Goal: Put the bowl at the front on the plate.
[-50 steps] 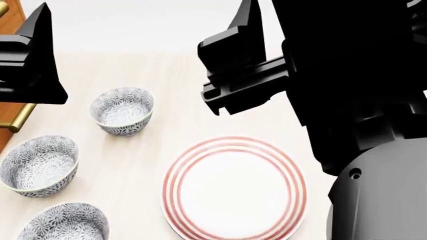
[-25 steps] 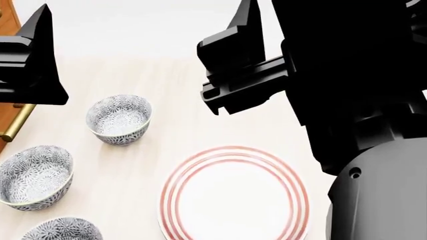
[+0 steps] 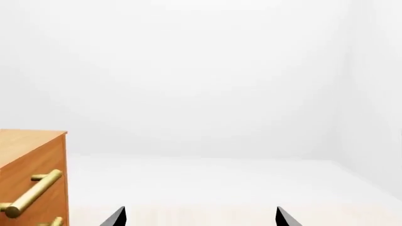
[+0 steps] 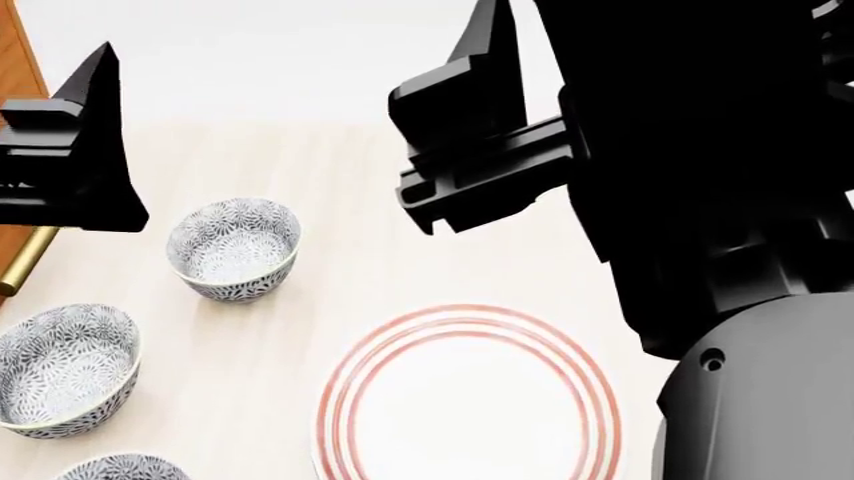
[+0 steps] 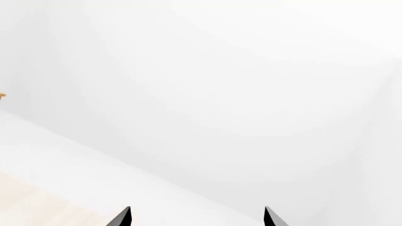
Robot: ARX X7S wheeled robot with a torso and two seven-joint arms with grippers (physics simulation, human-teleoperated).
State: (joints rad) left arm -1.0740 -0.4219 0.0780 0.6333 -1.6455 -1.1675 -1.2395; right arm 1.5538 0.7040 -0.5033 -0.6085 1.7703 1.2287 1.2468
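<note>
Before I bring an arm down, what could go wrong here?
Far bowl, middle bowl and near bowl, left of the plate, look alike: easy to pick the wrong one. The near bowl is mostly cut off in the head view. Neither wrist view shows any bowl, so the open left gripper would likely descend unguided.

Bright, even, sharp renders with soft faint shadows, no glare.

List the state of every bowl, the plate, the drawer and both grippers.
Far bowl: upright, empty.
Middle bowl: upright, empty.
Front bowl: mostly cropped, on table.
Plate: flat, bare.
Drawer: closed.
Left gripper: open, empty.
Right gripper: open, empty.
</note>
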